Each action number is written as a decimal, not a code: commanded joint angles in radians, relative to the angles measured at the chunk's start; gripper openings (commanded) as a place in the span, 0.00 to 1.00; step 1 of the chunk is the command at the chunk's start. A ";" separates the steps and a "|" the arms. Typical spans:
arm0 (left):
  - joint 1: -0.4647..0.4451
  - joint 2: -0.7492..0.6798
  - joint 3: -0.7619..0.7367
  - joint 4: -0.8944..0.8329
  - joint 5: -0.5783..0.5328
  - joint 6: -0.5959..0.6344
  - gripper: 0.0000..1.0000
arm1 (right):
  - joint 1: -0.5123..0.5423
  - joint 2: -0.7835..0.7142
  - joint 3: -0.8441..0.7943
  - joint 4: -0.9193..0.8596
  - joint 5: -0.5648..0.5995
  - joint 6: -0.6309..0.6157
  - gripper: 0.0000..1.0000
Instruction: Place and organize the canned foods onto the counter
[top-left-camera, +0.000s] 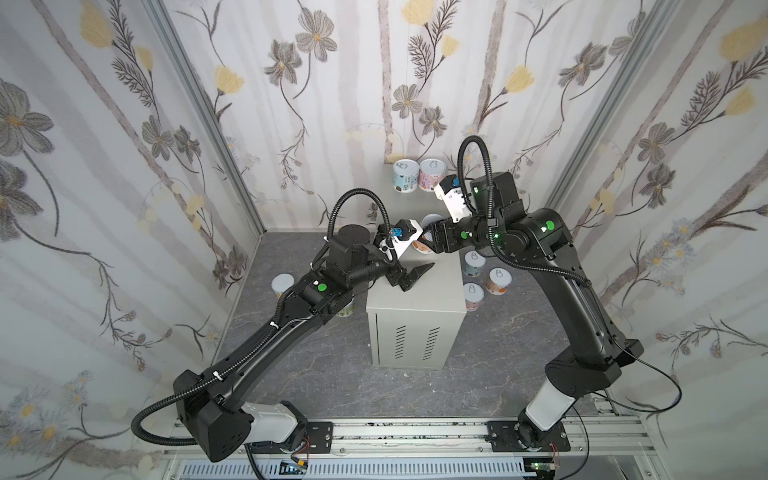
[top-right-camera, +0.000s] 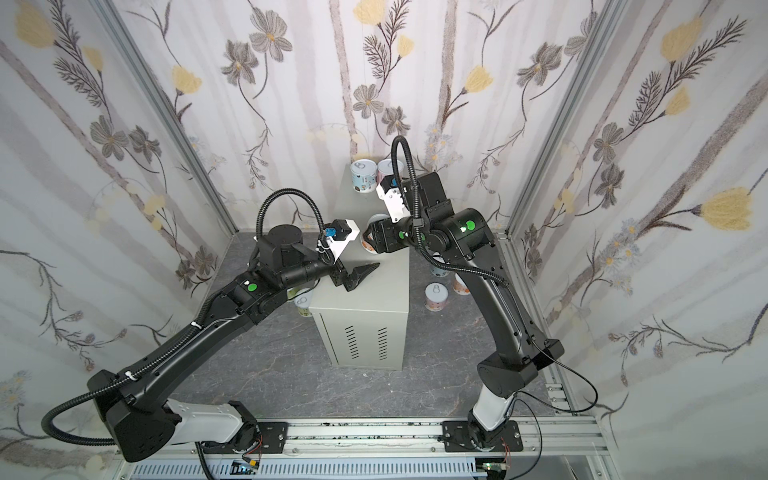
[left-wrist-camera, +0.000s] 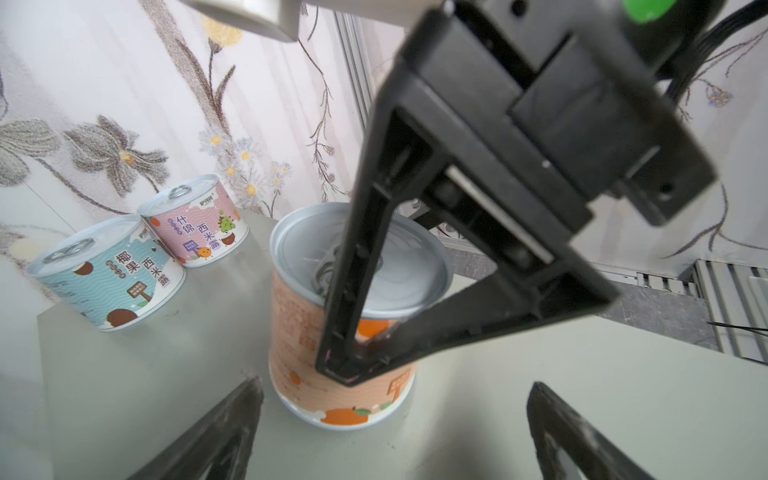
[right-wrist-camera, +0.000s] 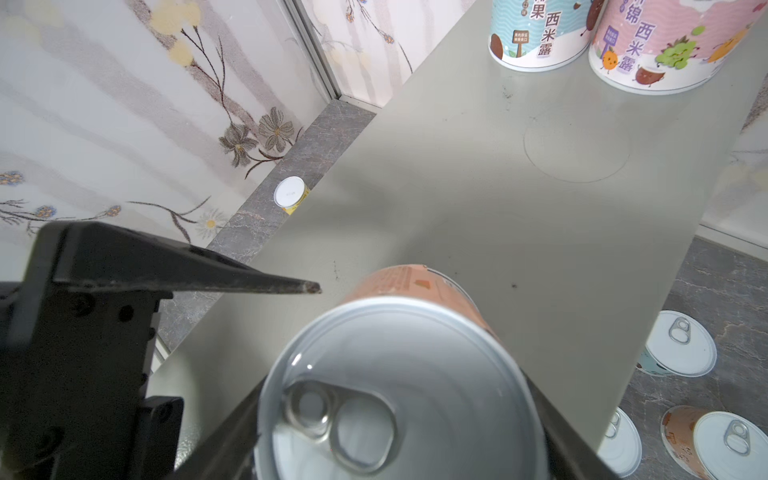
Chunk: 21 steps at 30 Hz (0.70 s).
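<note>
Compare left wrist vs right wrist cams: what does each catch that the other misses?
Left wrist only: the right gripper from outside, jaws shut on the orange can's sides, plus the lids of the blue can and pink can. Right wrist only: loose cans down on the floor, such as the yellow can. Both: the gripped orange can, the blue and pink labels, and the counter.

Eight canned foods (top-left-camera: 405, 176) visible in all, and a single counter (top-left-camera: 415, 305)
</note>
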<state>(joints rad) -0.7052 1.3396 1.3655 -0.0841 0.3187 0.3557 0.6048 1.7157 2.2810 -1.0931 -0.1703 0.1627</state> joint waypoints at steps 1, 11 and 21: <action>-0.005 0.005 -0.020 0.125 -0.075 0.032 1.00 | 0.003 0.000 0.008 0.045 -0.020 -0.014 0.65; -0.018 0.066 -0.001 0.168 -0.100 0.007 1.00 | 0.005 0.004 0.008 0.039 -0.031 -0.019 0.68; -0.020 0.078 0.004 0.160 -0.051 -0.014 0.94 | 0.006 0.013 0.007 0.053 -0.048 -0.024 0.69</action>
<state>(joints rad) -0.7254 1.4147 1.3632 0.0639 0.2340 0.3408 0.6090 1.7237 2.2814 -1.0824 -0.1986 0.1513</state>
